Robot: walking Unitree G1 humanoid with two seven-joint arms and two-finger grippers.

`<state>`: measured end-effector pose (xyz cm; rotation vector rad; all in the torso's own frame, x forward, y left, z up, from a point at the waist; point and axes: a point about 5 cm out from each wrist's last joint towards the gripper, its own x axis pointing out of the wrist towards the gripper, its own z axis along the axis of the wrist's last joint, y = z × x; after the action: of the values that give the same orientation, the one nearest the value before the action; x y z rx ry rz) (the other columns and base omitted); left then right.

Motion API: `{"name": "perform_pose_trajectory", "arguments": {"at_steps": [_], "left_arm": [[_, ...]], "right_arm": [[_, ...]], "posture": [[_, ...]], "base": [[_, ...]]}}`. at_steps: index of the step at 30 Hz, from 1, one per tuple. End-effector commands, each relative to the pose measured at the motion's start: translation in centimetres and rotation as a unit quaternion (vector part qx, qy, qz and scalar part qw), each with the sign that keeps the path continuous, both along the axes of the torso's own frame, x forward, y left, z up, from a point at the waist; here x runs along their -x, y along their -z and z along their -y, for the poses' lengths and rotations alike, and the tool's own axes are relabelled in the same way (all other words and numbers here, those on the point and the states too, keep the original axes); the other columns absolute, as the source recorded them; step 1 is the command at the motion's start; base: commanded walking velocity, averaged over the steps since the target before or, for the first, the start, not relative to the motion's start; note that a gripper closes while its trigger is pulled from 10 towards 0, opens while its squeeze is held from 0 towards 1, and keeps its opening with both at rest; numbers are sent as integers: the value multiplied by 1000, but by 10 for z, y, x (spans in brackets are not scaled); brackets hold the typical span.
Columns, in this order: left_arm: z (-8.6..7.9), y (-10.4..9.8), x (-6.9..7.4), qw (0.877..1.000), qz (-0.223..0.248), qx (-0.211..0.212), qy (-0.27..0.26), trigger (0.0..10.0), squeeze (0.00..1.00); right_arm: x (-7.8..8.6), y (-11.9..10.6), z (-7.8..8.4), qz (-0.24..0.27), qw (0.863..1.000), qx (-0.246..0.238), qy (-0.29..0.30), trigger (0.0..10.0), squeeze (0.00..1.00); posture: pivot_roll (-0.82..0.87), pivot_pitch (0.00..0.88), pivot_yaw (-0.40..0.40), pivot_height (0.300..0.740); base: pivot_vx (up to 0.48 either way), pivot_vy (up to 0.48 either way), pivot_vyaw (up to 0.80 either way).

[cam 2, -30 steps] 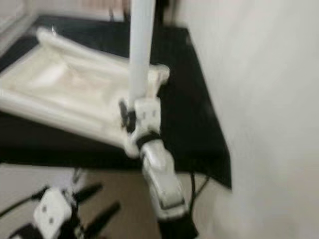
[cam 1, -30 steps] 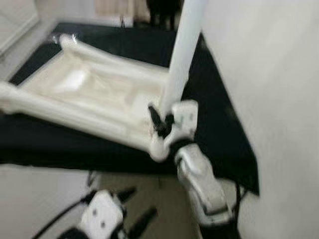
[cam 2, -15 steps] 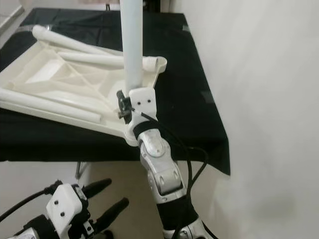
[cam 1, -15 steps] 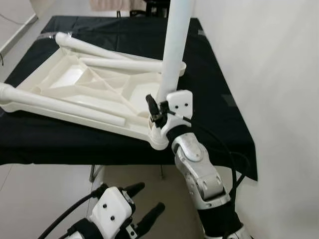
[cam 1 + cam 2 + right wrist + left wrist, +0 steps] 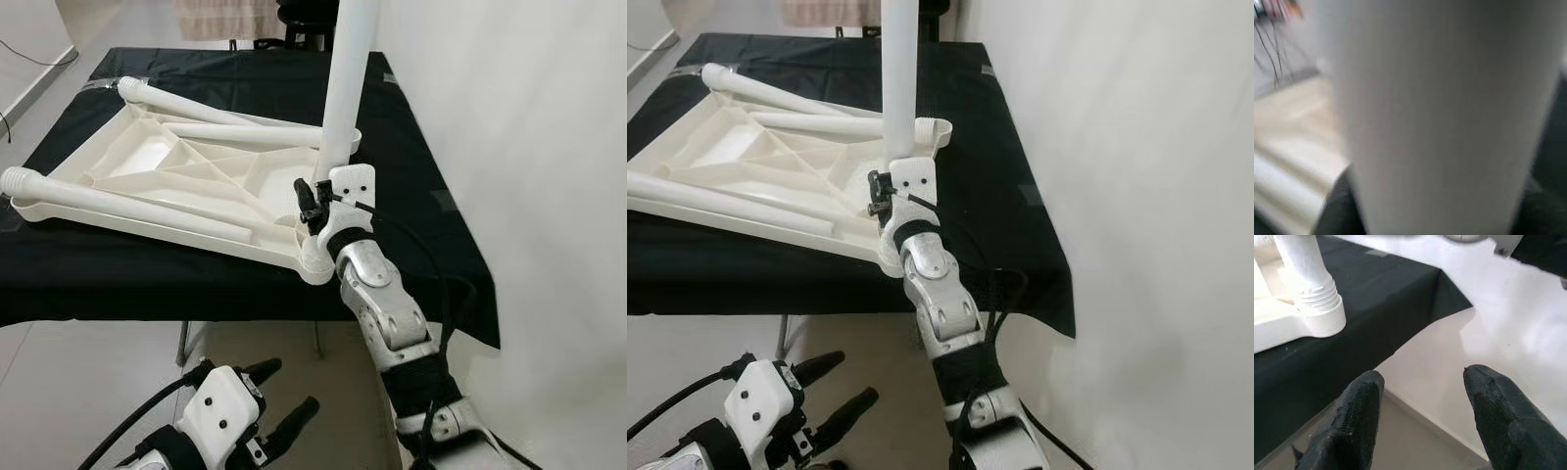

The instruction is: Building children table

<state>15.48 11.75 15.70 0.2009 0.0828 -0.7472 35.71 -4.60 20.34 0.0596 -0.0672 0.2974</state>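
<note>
A white plastic children's table top [image 5: 147,162] lies upside down on a black-covered table [image 5: 411,196]. At its near right corner a white table leg [image 5: 343,88] stands upright in the corner socket [image 5: 1312,308], threads showing at its base. My right gripper [image 5: 315,201] is shut on this leg just above the socket; the right wrist view has the leg [image 5: 1440,112] pressed close against the camera. Three loose legs lie on the underside, one along the near edge [image 5: 127,201]. My left gripper [image 5: 292,384] hangs open below the table's front edge.
A white wall [image 5: 549,147] rises directly to the right of the table. The black cloth hangs over the front edge [image 5: 147,294]. Pale floor [image 5: 78,392] lies beneath my left arm. Dark furniture [image 5: 304,15] stands behind the table's far end.
The blurred view has steadied and shifted a little, so the camera moved. My right gripper keeps its hold on the upright leg. The left gripper hangs as before.
</note>
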Motion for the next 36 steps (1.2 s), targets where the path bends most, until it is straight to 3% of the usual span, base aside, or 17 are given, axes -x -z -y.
{"name": "perform_pose_trajectory", "arguments": {"at_steps": [1,3,7,8,9,10,13,15,17,18,20,22,23,24,25,36], "left_arm": [[1,7,0,1000,-11,-1,-1,10000,0],[1,7,0,1000,-10,0,-1,10000,0],[1,7,-2,1000,-7,1,-3,10000,0],[2,7,-3,1000,-5,1,-4,10000,0],[2,7,-3,1000,-5,1,-4,10000,0],[2,8,-3,1000,-4,1,-4,10000,0],[2,8,-4,1000,1,2,-6,10000,0],[2,8,-5,1000,2,2,-7,10000,0],[3,8,-6,1000,4,2,-8,10000,0],[3,8,-6,1000,4,2,-8,10000,0],[4,8,-6,1000,6,3,-9,10000,0],[4,8,-7,1000,8,3,-10,10000,0],[4,8,-7,1000,8,3,-10,10000,0],[4,8,-8,1000,9,4,-11,10000,0],[5,8,-8,1000,10,4,-11,10000,0],[6,7,-7,1000,14,6,-14,10000,0]], "right_arm": [[-3,25,5,-57,998,-19,-11,10000,1000],[-5,20,5,-48,998,-28,-21,10000,1000],[-8,-5,1,1,993,-70,-98,10000,1000],[-9,-12,0,17,989,-71,-129,10000,639],[-9,-12,0,17,989,-71,-129,10000,639],[-9,-16,-1,26,986,-69,-148,10000,0],[-12,-27,0,50,969,-37,-238,10000,0],[-13,-28,1,52,966,-34,-251,10000,0],[-15,-30,2,62,950,-2,-306,10000,0],[-15,-30,2,62,950,-2,-306,10000,0],[-16,-32,5,57,932,6,-357,10000,0],[-19,-34,7,49,923,7,-380,10000,0],[-20,-35,7,45,917,8,-396,4941,0],[-21,-35,7,43,912,8,-408,4941,0],[-22,-35,7,39,910,11,-413,0,0],[-27,-30,6,19,898,29,-438,0,0]], "posture": [[129,149,-65,740],[129,149,-65,740],[128,146,-68,740],[126,145,-69,740],[126,145,-69,740],[126,145,-69,740],[128,142,-76,740],[128,142,-76,740],[129,140,-82,740],[129,140,-82,740],[129,139,-85,740],[129,139,-87,740],[130,138,-90,740],[130,138,-90,740],[134,138,-94,740],[136,145,-98,740]], "base": [[0,0,0],[0,0,0],[0,0,0],[0,0,0],[0,0,0],[0,0,0],[0,0,0],[0,0,0],[0,0,0],[0,0,0],[0,0,0],[0,0,0],[0,0,0],[0,0,0],[0,0,0],[0,0,0]]}}
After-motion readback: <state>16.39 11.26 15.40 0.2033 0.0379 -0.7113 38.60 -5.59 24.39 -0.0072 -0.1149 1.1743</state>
